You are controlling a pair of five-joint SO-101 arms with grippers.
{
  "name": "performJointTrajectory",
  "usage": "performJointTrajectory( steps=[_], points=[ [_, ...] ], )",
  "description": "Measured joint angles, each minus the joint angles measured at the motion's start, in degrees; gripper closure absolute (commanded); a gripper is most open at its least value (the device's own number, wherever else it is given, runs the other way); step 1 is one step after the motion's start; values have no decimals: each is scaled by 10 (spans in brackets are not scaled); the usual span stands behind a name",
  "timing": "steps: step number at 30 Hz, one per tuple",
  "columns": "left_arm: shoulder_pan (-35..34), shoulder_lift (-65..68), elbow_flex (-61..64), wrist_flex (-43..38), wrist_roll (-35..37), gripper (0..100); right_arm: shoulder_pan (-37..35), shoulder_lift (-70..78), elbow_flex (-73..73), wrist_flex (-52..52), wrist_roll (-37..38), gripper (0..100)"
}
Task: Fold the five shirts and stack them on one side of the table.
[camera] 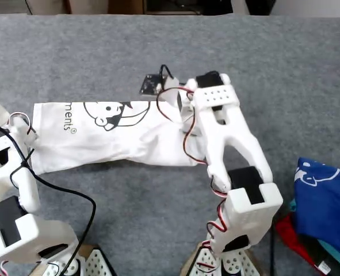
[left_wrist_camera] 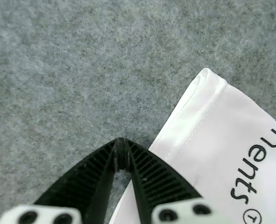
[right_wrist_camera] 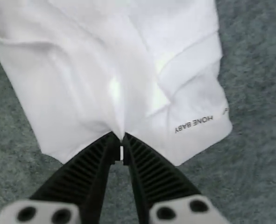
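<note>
Here one white shirt [camera: 118,138] lies stretched out long across the middle of the grey bench [camera: 100,46], and a pile of others sits at the bench's right edge: a blue shirt [camera: 325,201] on top, with the edge of a red shirt [camera: 290,230] and a sliver of a teal shirt [camera: 331,250] showing beneath it. How many more are in that pile cannot be told. There are two arms, each with one tool. The white shirt is folded lengthwise into a narrow band, with a black line drawing of an animal and some lettering on its upper face, a stitched hem at its left end and soft creases bunched at its right end. The left tool [left_wrist_camera: 121,156] is clenched, its black ribbed fingers meeting at the tips just at the hemmed corner of the shirt; whether any cloth is caught between them cannot be told. The right tool [right_wrist_camera: 119,142] is clenched too, pinching the white shirt at its right end, where folds of fabric run together into the fingertips.
</note>
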Motion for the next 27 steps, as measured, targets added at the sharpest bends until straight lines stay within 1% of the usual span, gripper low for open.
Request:
performJointTrajectory(
  steps=[6,14,17,19,22,23,25,27],
  points=[
    [0,0,0,0,0,979,0,9,-53,11,11,992],
    [6,0,0,0,0,979,0,86,-135,15,17,990],
    [6,0,0,0,0,979,0,113,-165,15,35,985],
    [6,0,0,0,0,979,0,121,-179,25,47,935],
    [6,0,0,0,0,979,0,122,-199,44,53,804],
    [6,0,0,0,0,979,0,122,-206,51,53,779],
    [6,0,0,0,0,979,0,122,-219,65,53,795],
    [6,0,0,0,0,979,0,122,-227,87,53,838]
  ],
)
